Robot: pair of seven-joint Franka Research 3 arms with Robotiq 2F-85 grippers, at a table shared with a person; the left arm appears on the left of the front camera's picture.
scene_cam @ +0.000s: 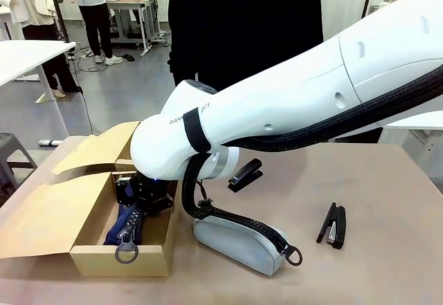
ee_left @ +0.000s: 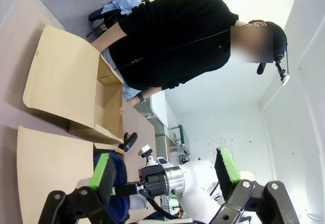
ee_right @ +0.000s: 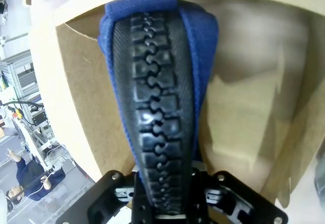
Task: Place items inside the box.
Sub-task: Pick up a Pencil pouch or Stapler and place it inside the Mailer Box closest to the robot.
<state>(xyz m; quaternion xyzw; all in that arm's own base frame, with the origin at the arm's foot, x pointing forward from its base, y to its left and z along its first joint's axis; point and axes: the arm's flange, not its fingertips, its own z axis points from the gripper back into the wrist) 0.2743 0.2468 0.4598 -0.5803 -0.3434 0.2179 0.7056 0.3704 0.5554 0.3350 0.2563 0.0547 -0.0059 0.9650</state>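
One risk stands out: the navy pouch (scene_cam: 124,225) lies in the nearer compartment of the box (scene_cam: 97,260) at lower left, zip ring hanging over the front wall, and could be dragged out if the right gripper (scene_cam: 144,198) lifts without letting go cleanly. That gripper straddles the pouch's zip, but whether it grips or stands clear I cannot tell. On the table (scene_cam: 387,270) wait the grey pouch (scene_cam: 239,246), lower centre, and two staplers (scene_cam: 246,175), one behind it and one further right.
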